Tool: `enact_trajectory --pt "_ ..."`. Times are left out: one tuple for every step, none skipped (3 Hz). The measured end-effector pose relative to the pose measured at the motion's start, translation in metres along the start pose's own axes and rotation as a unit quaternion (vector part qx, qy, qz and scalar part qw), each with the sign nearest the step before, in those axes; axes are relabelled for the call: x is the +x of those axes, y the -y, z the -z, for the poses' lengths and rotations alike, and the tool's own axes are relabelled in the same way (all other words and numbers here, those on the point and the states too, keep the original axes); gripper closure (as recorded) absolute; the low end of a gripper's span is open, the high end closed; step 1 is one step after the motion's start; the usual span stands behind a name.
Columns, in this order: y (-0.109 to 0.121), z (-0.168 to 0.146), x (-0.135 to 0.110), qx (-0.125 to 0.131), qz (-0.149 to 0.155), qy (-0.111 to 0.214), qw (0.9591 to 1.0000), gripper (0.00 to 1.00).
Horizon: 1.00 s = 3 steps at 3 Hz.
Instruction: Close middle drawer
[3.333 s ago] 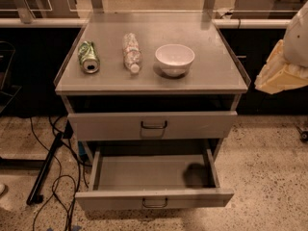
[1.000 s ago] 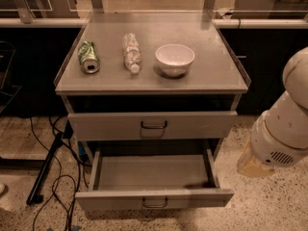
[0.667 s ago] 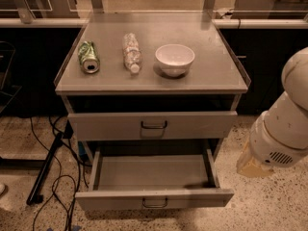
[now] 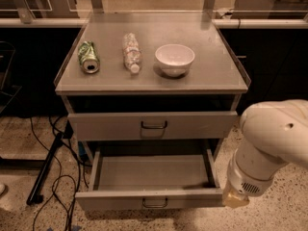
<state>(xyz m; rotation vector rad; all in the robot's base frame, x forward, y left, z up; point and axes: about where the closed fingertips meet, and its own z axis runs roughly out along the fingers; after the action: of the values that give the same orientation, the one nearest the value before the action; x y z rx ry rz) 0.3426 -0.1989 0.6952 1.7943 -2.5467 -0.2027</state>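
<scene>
The middle drawer (image 4: 149, 198) is pulled far out of the grey cabinet and its tray looks empty. Its flat front carries a small dark loop handle (image 4: 155, 203). The uppermost drawer (image 4: 153, 125) above it stands out a little, with a dark gap over it. The lowest drawer is the open one. My white arm (image 4: 269, 143) comes in from the right. My gripper (image 4: 236, 198) is at its lower end, right beside the right end of the middle drawer's front.
On the cabinet top (image 4: 211, 81) lie a green can (image 4: 88, 57) and a plastic bottle (image 4: 131, 52), and a white bowl (image 4: 174, 59) stands there. Black cables (image 4: 53, 177) and a dark bar (image 4: 45, 170) lie on the speckled floor at the left. Dark counters stand behind.
My arm has come down from the upper right, then moved down and left to the front right corner of the open drawer. The drawer has not moved.
</scene>
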Motion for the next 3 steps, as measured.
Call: enact_trajectory --pt "-0.002 -0.036 -0.01 -0.018 0.002 -0.009 0.9998 1.0" --pt "-0.002 -0.036 -0.01 -0.018 0.002 -0.009 0.9998 1.0" --pt "-0.003 -0.048 -0.015 -0.028 -0.009 0.0 0.9996 1.0"
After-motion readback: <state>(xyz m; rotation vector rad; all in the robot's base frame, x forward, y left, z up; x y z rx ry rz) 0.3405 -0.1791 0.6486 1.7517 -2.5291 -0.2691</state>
